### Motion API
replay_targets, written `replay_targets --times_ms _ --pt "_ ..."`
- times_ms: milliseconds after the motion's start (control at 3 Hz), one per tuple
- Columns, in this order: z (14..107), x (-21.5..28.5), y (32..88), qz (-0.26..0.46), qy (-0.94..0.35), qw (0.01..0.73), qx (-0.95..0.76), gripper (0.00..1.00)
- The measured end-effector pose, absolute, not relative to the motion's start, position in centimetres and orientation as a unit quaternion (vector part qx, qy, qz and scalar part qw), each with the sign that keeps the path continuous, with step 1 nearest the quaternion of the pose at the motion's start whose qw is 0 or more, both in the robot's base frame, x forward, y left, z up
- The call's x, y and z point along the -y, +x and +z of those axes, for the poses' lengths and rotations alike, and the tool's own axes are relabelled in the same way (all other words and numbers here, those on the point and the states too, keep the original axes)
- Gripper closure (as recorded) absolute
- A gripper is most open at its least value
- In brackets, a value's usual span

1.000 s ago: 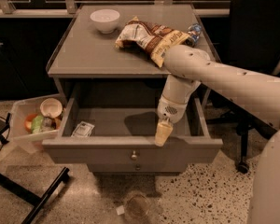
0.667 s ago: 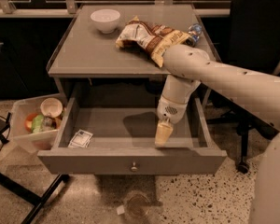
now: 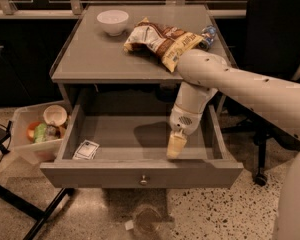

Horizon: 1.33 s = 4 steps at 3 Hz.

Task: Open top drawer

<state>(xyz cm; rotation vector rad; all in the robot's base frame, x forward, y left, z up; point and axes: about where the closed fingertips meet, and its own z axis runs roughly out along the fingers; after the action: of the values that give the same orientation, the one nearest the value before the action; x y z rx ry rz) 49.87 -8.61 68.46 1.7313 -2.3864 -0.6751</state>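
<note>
Over top drawer, right half: tool; card inside, left front. On tabletop behind: bowl left, bag right.

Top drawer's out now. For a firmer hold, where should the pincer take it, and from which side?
Take the top drawer by its front panel's upper edge, coming from above: the drawer stands open, so that long straight lip is exposed, and the pincer hangs inside just behind it. The small round knob likely offers less purchase.
</note>
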Motion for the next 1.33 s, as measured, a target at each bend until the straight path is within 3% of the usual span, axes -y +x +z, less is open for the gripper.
replay_targets --times_ms 333,1333 --pt "68.2 8.5 50.1 -0.206 0.569 0.027 0.796 1.0" --pt "68.4 9.2 52.0 -0.088 0.513 -0.158 0.839 1.0"
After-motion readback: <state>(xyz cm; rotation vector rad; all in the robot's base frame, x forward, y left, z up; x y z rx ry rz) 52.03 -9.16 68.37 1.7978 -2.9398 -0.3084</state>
